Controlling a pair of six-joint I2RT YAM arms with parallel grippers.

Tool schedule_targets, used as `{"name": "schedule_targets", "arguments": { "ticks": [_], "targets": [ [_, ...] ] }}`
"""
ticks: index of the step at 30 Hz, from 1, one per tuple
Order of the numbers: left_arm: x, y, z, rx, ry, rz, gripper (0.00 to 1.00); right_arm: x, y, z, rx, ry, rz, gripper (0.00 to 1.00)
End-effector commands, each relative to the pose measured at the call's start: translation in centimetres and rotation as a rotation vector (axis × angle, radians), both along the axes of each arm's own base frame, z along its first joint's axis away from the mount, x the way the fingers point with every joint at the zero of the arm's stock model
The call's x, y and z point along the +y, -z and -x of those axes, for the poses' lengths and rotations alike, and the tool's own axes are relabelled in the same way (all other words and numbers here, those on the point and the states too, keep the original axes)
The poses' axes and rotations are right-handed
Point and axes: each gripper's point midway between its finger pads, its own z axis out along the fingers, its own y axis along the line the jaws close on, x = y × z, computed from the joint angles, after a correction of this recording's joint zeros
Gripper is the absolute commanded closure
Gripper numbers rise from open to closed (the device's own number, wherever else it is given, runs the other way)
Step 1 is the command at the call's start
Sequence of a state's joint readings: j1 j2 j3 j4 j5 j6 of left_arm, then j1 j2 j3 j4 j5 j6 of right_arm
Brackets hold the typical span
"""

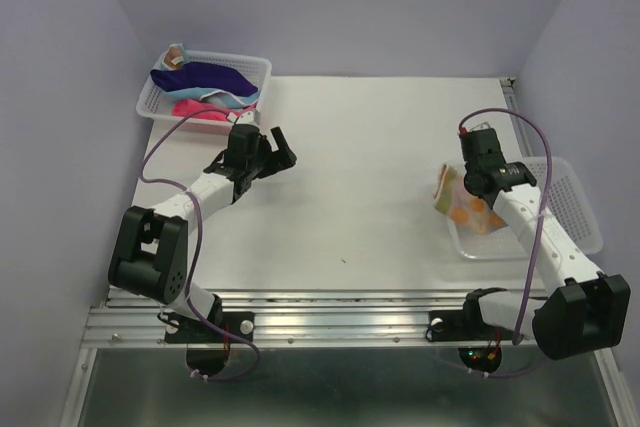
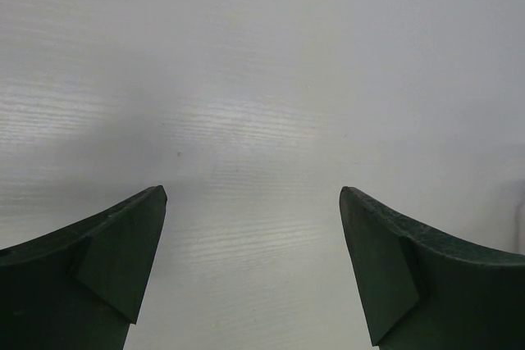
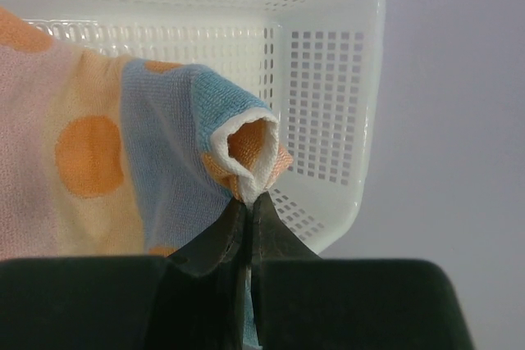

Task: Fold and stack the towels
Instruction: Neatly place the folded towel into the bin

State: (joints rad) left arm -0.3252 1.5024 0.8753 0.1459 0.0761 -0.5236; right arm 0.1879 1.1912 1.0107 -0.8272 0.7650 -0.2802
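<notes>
While the right gripper [image 3: 248, 201] pinches a rolled corner of the patterned towel [image 3: 90, 153] between tightly closed fingers, the pastel cloth with orange dots hangs at the left edge of the right basket [image 3: 328, 79]. Whether its lower end rests inside cannot be told.

To do this step well, the arm should probably lift the towel clear of the mesh rim before carrying it toward the middle of the table [image 1: 380, 147]. There it can be spread flat for folding.

The left gripper [image 2: 253, 194] hovers above the white table with fingers spread wide, holding nothing. It could take an opposite corner.

At the far left, the left basket [image 1: 262, 65] holds a navy towel [image 1: 205, 77] on top. A pink towel [image 1: 195, 107] and a light blue towel [image 1: 240, 97] lie bunched under it.
</notes>
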Motion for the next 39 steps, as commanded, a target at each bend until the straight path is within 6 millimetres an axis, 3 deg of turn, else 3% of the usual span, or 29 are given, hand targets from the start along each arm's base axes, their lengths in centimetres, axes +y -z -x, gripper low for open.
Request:
{"name": "schedule_targets", "arguments": {
  "ticks": [1,5,10,14,21,27,28,29,30,31,35,38,39],
  "targets": [
    [-0.2,-1.0,-0.6,-0.057,0.02,0.001,0.01,-0.1,-1.4,-2.5,-0.109,-0.095,-0.006,0.99],
    [-0.2,-0.8,-0.6,-0.05,0.025,-0.003,0.01,-1.3,-0.2,-2.8,-0.055,-0.093,0.012,0.99],
    [-0.1,-1.0,-0.7,-0.061,0.028,0.0,0.01,-2.7,-0.4,-3.9,-0.048,-0.134,0.007,0.99],
    [-0.1,-1.0,-0.7,-0.064,0.032,0.0,0.01,-2.2,0.7,-4.7,-0.007,-0.235,-0.012,0.99],
    [0.1,-1.2,-0.7,-0.073,0.03,-0.001,0.01,-5.8,1.0,-5.1,0.019,-0.147,0.012,0.99],
    [0.1,-1.3,-0.7,-0.077,0.032,-0.003,0.01,-7.5,1.9,-5.1,0.046,-0.053,0.013,0.95],
    [0.1,-1.3,-0.7,-0.078,0.032,-0.003,0.01,-7.8,2.0,-4.9,0.056,-0.031,0.018,0.9],
    [0.1,-1.4,-0.7,-0.081,0.033,-0.004,0.01,-8.0,2.0,-4.9,0.055,-0.022,0.018,0.43],
    [0.1,-1.4,-0.7,-0.082,0.033,-0.004,0.01,-8.2,1.9,-4.8,0.049,-0.012,0.022,0.11],
    [0.1,-1.4,-0.6,-0.083,0.032,-0.005,0.01,-8.3,1.7,-5.0,0.032,-0.006,0.026,0.0],
    [0.2,-1.8,-0.5,-0.091,0.031,-0.001,0.01,-9.5,-0.5,-5.5,-0.067,0.06,0.073,0.0],
    [0.3,-2.0,-0.3,-0.097,0.026,0.0,0.01,-10.6,-3.4,-6.1,-0.209,0.149,0.102,0.0],
    [0.3,-2.4,-0.3,-0.106,0.025,0.002,0.01,-10.8,-5.2,-6.6,-0.293,0.182,0.094,0.0]
  ]
}}
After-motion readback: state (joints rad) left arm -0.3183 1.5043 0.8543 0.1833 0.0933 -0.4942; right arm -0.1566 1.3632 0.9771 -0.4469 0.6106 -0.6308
